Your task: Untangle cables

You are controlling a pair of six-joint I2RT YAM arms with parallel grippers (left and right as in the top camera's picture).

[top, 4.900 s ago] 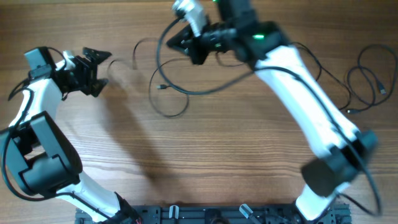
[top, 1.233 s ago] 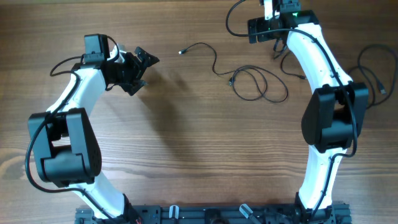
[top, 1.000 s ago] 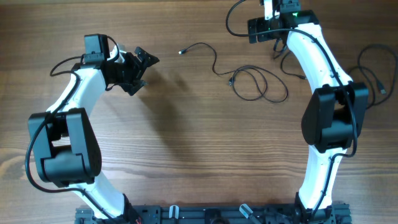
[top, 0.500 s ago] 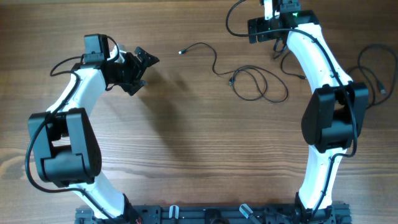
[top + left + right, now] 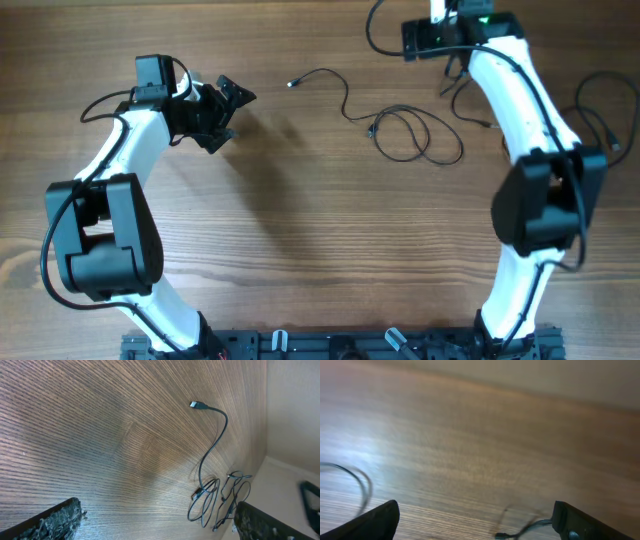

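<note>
Though not yet finished, judged partly done. Cables (image 5: 412,138) on the wooden surface (image 5: 300,250), toward its far side, between the two arms. One strand (image 5: 338,92) laid out to the left, plug end (image 5: 292,83) free and clear of everything else. Right-hand part gathered in overlapping loops (image 5: 430,150), with further thin runs crossing just beside the right arm; whether knotted or merely stacked cannot be told. Another thin cable (image 5: 598,108) coiled apart at the right edge, seemingly already separate. Left to do, by this judgement: open the loops and lay each cable out on its own.

Left arm: elbow folded, forearm reaching to the far left. Left end effector (image 5: 232,100) aimed toward the plug end but well apart from it, fingers released and spread wide, nothing held.

Right arm: stretched long to the far edge, wrist partly cut off overhead. Right end effector (image 5: 476,512) likewise released, fingers wide, nothing gripped; wrist view blurred, cable pieces on the surface below.
</note>
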